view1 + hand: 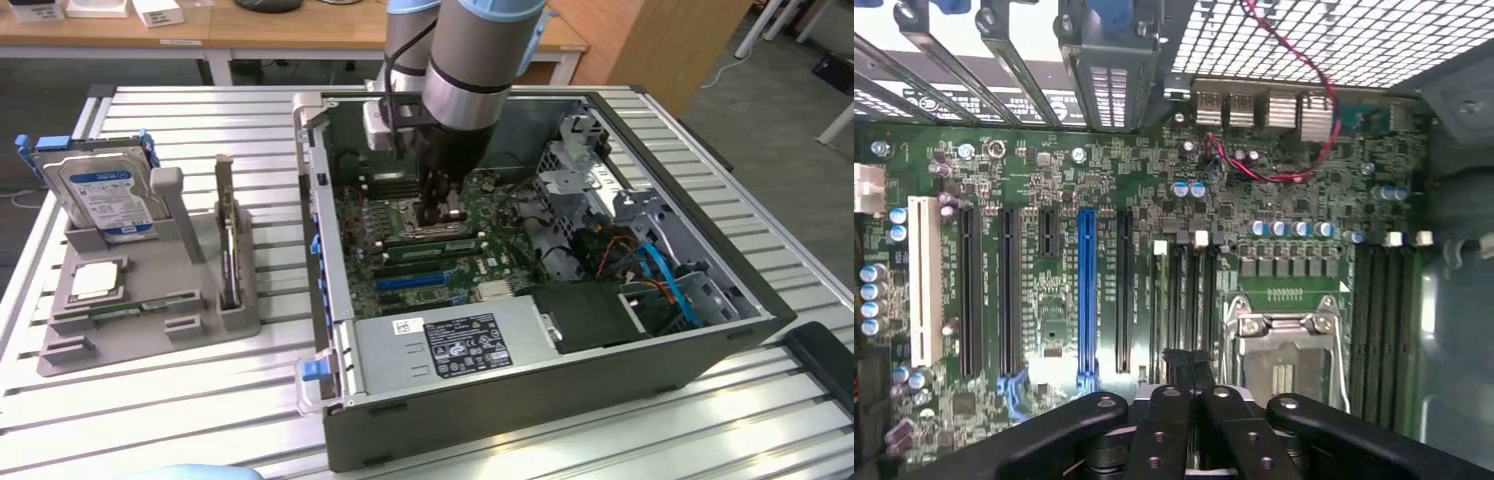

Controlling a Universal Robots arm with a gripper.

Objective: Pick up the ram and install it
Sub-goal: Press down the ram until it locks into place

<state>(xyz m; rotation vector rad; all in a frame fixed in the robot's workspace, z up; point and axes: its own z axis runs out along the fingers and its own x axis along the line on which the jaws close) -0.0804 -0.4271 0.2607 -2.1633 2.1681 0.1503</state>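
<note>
Claw [1194,400] closed, arm lowered vertically

The pincer [1191,375] tips are shut with no ram held.

Silver arm [470,60], blue joint caps, black end effector [1194,400]

Slatted table [200,400]: PC case [534,300], grey parts holder [147,290].
</note>
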